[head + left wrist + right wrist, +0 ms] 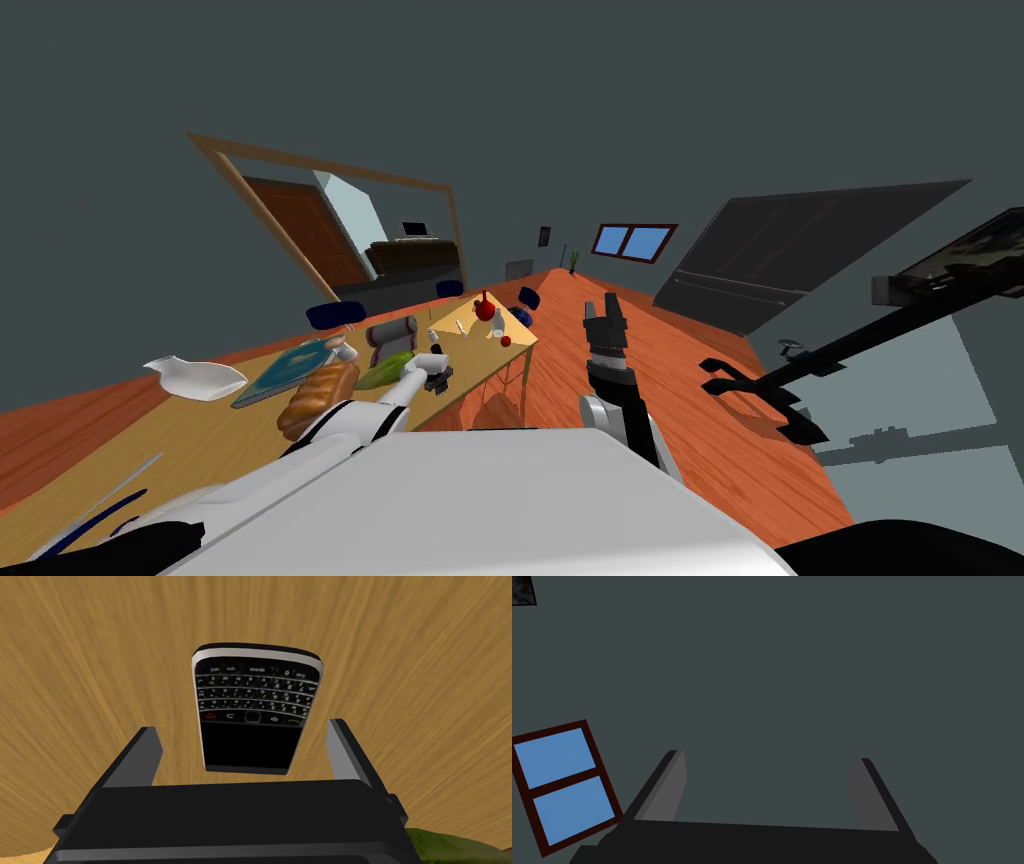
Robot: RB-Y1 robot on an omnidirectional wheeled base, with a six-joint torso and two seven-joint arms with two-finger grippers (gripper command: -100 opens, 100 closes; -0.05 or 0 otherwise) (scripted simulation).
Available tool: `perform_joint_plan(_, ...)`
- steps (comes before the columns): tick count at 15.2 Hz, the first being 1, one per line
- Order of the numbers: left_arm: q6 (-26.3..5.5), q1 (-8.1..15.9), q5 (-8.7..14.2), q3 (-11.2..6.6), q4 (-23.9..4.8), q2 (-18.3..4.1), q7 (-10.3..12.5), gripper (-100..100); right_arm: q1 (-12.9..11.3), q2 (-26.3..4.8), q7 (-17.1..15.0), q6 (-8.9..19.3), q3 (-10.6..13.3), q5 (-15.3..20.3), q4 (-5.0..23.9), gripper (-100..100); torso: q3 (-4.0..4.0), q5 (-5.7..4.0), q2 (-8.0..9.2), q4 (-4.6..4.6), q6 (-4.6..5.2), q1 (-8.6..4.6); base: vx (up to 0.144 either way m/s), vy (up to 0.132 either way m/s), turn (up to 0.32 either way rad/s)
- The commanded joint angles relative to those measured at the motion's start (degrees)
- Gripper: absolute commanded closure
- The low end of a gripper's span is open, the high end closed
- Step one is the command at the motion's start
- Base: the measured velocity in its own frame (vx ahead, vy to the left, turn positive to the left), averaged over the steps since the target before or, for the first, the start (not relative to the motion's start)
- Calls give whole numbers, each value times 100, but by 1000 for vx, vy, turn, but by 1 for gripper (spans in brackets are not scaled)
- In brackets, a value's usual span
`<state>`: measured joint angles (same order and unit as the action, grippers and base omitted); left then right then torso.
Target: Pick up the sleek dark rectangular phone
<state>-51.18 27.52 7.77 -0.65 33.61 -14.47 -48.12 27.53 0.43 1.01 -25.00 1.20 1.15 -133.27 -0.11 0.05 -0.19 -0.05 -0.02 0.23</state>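
the wooden table (pixel 200 440) bears a dark phone (pixel 255 711), a bread loaf (pixel 318 398), a book (pixel 290 368) and a white jug (pixel 195 377).

Home dining room (table (pixel 200 435), chairs (pixel 335 314))

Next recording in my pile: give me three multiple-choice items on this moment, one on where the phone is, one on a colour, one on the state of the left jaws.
1. Where does the phone lie?
A. on the floor
B. flat on the wooden table, just ahead of the left jaws
C. on a chair seat

2. What colour is the phone's face?
A. white
B. green
C. black

3. How do the left jaws stand?
A. open, with the phone's near end between them, untouched
B. shut on the phone
C. shut on nothing

Answers:
1 B: the left wrist view shows wood grain all around the phone.
2 C: its screen and keypad are black, with a light rim.
3 A: bare table shows between the phone and the jaws on both sides.
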Motion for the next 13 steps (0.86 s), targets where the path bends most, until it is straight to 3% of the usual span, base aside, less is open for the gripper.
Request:
perform_joint_plan(1,0,0,0,0,0,0,0,-100,0,0,0,0,0,0,0,0,0,0,0,0,0,0,19,34,-34)
perform_joint_plan(2,62,14,-2,2,-57,4,12,100,0,0,0,0,0,0,0,0,1,-1,3,1,-1,-4,7,13,-2)
perform_joint_plan(6,64,16,-2,2,-51,2,8,100,0,1,0,0,0,0,0,0,-7,4,-6,-6,3,-12,0,3,5)
perform_joint_plan(7,131,-150,-53,36,47,45,127,100,0,1,0,0,0,0,0,0,-8,4,-9,-6,4,-12,13,16,-43)
perform_joint_plan(12,-265,23,50,-35,276,-60,-125,100,0,1,0,0,1,0,0,0,-12,8,-12,-11,2,-19,-15,-26,60)
perform_joint_plan(13,-168,-45,29,-19,262,-41,-56,100,0,1,0,0,1,0,0,0,-10,6,-8,-9,2,-23,-22,-30,37)
